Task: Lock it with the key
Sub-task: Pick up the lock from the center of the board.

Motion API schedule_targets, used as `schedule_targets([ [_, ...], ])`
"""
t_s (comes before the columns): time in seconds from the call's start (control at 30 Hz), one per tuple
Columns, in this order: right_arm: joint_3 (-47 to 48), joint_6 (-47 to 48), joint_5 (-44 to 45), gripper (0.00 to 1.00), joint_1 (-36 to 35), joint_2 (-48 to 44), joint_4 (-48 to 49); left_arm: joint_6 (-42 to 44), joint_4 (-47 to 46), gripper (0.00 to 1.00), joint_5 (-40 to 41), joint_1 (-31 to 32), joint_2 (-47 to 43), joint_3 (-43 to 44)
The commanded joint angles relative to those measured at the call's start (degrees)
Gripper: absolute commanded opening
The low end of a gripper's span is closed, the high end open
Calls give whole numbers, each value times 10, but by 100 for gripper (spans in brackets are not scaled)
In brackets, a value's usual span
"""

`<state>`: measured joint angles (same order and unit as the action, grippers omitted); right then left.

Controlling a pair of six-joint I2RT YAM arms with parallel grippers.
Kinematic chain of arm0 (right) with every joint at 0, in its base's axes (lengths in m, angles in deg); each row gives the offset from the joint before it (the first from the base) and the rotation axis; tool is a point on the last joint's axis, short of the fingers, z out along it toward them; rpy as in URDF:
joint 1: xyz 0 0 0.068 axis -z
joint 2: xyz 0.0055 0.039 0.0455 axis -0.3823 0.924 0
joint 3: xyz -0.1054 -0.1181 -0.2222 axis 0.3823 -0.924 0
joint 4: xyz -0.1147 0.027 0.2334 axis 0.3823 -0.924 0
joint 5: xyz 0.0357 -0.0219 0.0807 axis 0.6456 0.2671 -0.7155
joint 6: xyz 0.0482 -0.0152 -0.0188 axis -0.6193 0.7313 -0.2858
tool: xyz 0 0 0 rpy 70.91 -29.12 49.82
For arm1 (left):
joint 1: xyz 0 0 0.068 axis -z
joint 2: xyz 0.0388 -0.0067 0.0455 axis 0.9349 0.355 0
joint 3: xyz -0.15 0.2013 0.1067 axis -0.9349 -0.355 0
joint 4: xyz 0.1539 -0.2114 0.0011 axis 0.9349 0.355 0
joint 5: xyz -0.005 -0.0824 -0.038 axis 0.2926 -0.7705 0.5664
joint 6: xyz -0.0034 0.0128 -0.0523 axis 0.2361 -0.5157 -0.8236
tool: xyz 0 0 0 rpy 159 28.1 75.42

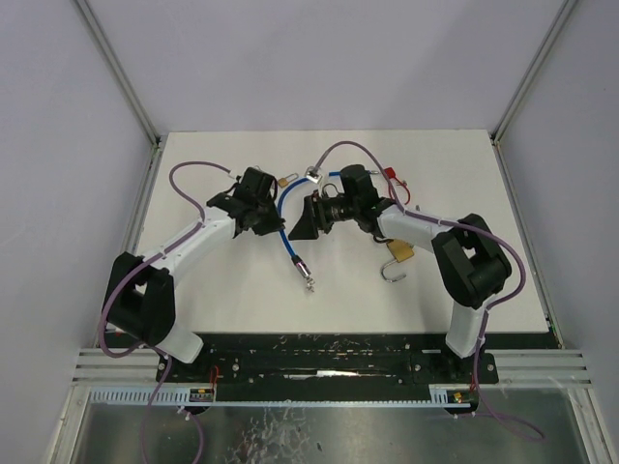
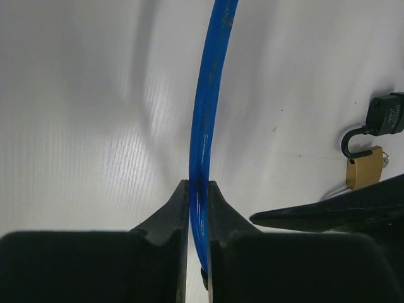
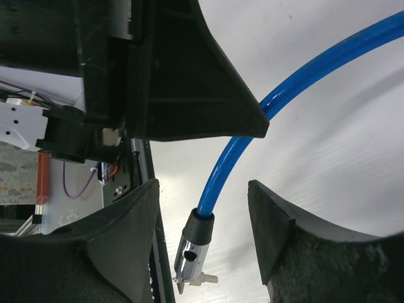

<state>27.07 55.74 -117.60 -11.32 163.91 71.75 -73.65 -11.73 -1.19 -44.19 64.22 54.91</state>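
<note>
Altogether one blue cable (image 1: 286,242), two brass padlocks (image 1: 401,253) (image 1: 287,181)

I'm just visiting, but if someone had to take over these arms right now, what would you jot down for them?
Left gripper: shut on the blue cable.
Right gripper: open, fingers either side of the cable near its metal end, not gripping.
Brass padlock: on the table, shackle open.
Done: cable held.
To do: nothing locked yet; no key in either gripper.
</note>
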Motion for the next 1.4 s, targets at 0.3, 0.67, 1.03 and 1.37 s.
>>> schedule_targets([
  [0.3, 8, 6, 131, 61, -43, -14, -58, -18, -68, 0, -26, 21, -4, 11],
  [0.67, -15, -30, 115, 43, -58, -26, -38, -16, -75, 0, -26, 29, -6, 14],
  [1.03, -24, -92, 85, 3, -58, -50, -12, -5, -131, 5, -48, 30, -48, -21],
  [1.37, -21, -160, -1, 0, -47, -63, 77, 13, -164, 49, -18, 30, -136, -55],
])
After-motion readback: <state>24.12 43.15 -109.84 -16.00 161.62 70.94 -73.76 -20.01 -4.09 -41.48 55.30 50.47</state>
